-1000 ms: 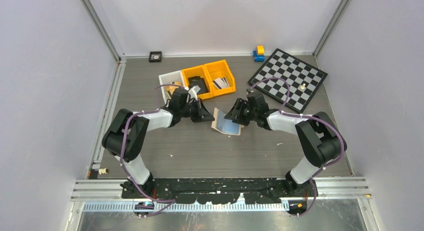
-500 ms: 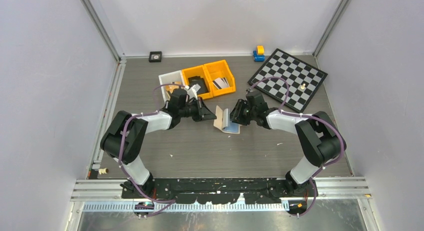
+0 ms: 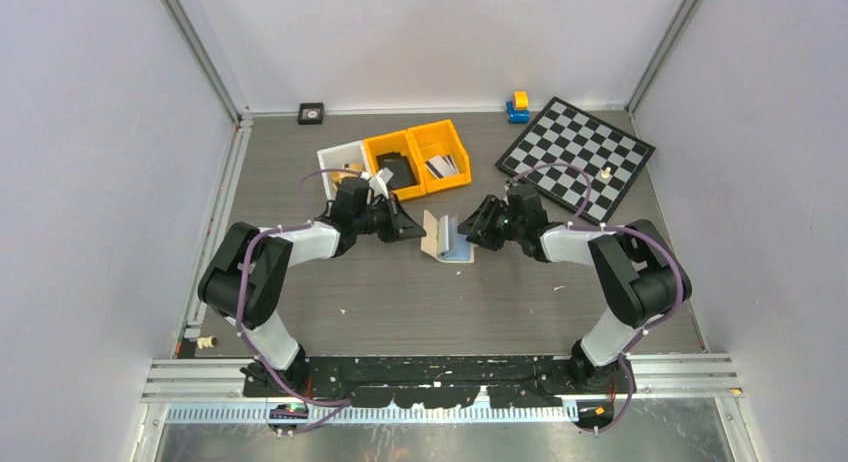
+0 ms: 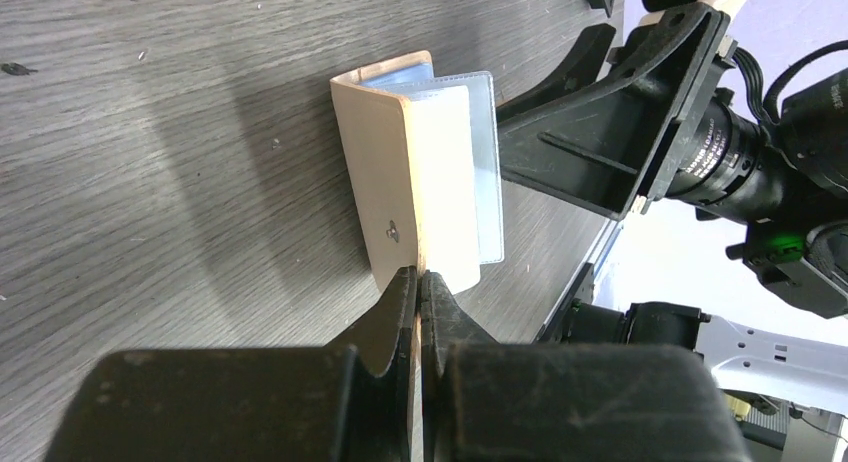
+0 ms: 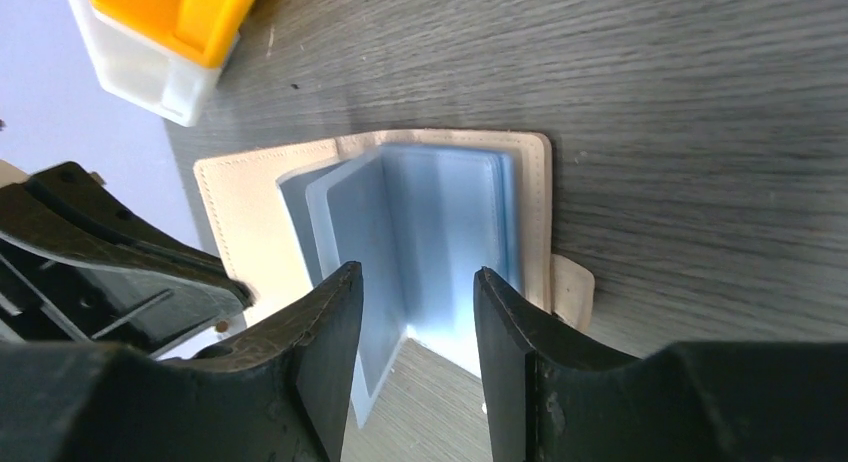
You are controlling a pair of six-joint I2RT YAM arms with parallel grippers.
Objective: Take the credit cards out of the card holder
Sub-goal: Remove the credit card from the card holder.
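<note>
Card holder point(image 3: 447, 238) stands part-open on worktop point(image 3: 400, 292), just on the near side of orange bins point(image 3: 415, 160). Left claw point(image 4: 418, 282) clamped tight on its tan cover edge. Right claw point(image 5: 415, 292) about half open, straddling the clear pocket leaves point(image 5: 440, 212), nothing held. Risk: right claw closes on a sleeve alone and drags holder; thin left pinch slips, cover flops shut.

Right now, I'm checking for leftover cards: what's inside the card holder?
Inside the card holder, bluish see-through pockets fan open. No card is plainly visible; the pockets overlap and the right gripper covers their lower edge.
</note>
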